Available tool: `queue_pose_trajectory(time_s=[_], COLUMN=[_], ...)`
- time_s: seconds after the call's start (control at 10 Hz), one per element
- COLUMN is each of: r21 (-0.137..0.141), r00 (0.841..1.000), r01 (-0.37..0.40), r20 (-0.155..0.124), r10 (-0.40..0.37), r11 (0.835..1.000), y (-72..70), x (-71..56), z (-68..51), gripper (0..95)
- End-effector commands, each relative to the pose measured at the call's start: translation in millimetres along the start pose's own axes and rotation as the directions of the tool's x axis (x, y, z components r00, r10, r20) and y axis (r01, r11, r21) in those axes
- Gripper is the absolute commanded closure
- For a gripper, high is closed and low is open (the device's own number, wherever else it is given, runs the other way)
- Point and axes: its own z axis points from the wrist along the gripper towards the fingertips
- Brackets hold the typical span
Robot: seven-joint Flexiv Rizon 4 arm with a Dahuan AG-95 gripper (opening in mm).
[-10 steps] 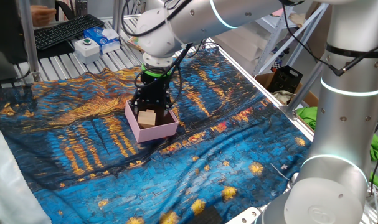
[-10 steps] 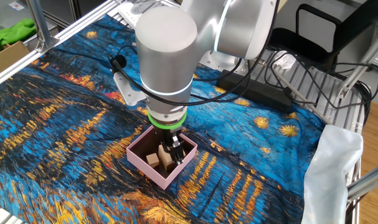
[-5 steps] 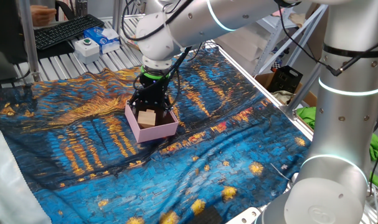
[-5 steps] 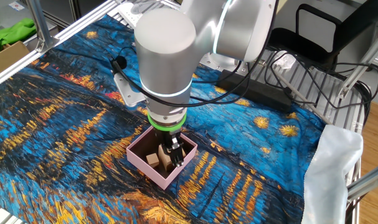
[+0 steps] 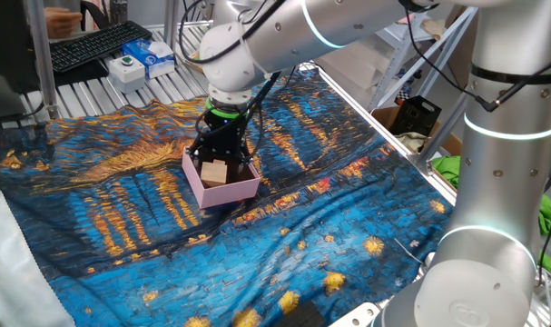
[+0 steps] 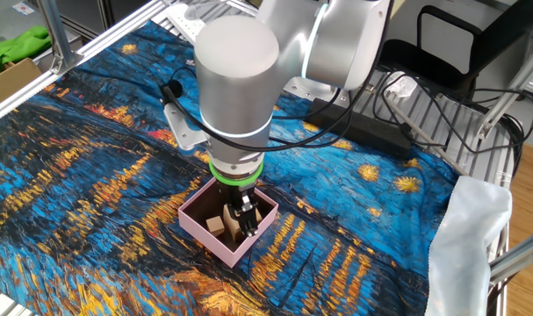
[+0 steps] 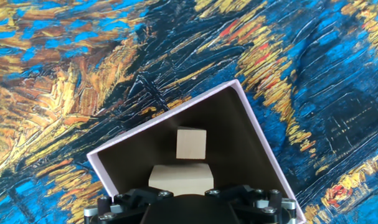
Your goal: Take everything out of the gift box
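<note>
The pink gift box (image 5: pixel 228 190) with a dark interior sits on the painted cloth; it also shows in the other fixed view (image 6: pixel 198 226) and the hand view (image 7: pixel 254 130). Inside lie a larger tan block (image 5: pixel 213 172) (image 6: pixel 234 228) (image 7: pixel 180 177) and a smaller cube (image 6: pixel 215 226) (image 7: pixel 191 143). My gripper (image 5: pixel 222 162) (image 6: pixel 246 218) reaches down into the box, its black fingers standing apart on either side of the larger block. It looks open. In the hand view the fingertips show at the frame's bottom edge, left and right, and the gripper body covers the block's near edge.
A blue-and-white carton (image 5: pixel 157 56) and a keyboard (image 5: pixel 93 45) lie on the metal rack at the back. Cables and a power strip (image 6: pixel 363 132) lie beyond the cloth. A white bag (image 6: pixel 468 237) hangs at the table's edge.
The arm has shifted very slightly over the box. The box and both blocks lie where they did.
</note>
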Motion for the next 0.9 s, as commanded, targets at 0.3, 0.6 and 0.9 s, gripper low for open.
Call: queue_pose_trajectory(time_s=[0.3, 0.6, 0.9], r21=[-0.007, -0.002, 0.001], r00=[1.0, 0.999, 0.997], r01=[0.018, 0.04, 0.066], r20=[0.021, 0.028, 0.038], r10=[-0.018, -0.04, -0.066], r11=[1.0, 0.999, 0.998], y=[-1.2, -1.3, -1.3], x=[1.7, 1.8, 1.9], z=[1.6, 1.7, 1.7], gripper=[38.0, 57.0, 95.0])
